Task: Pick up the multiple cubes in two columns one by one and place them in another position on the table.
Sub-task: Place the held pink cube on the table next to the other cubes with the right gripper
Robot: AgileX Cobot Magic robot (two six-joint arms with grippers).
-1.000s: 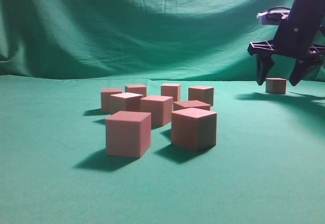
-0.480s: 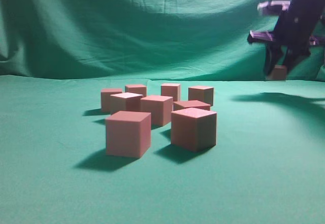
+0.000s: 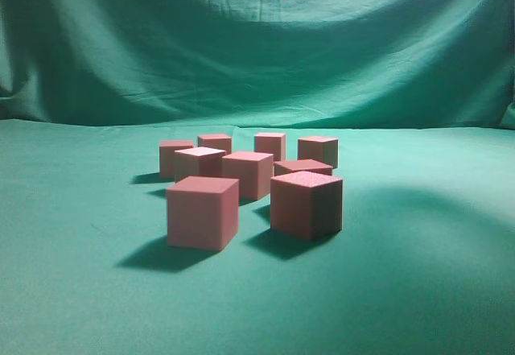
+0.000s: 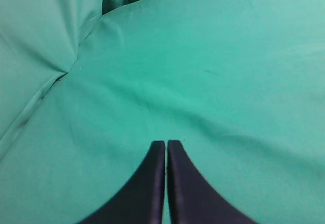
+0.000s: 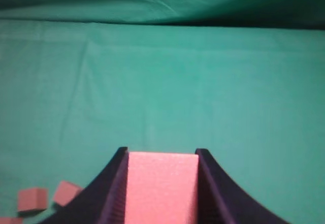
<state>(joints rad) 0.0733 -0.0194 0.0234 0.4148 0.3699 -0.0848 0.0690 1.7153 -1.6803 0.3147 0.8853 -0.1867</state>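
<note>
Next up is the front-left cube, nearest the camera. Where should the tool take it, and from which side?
Grip the front-left cube across its two upright side faces, coming straight down from above. Its top is flat and level, and bare green cloth lies to its left and front. The front-right cube stands apart on its right, seemingly leaving room for a finger.
</note>
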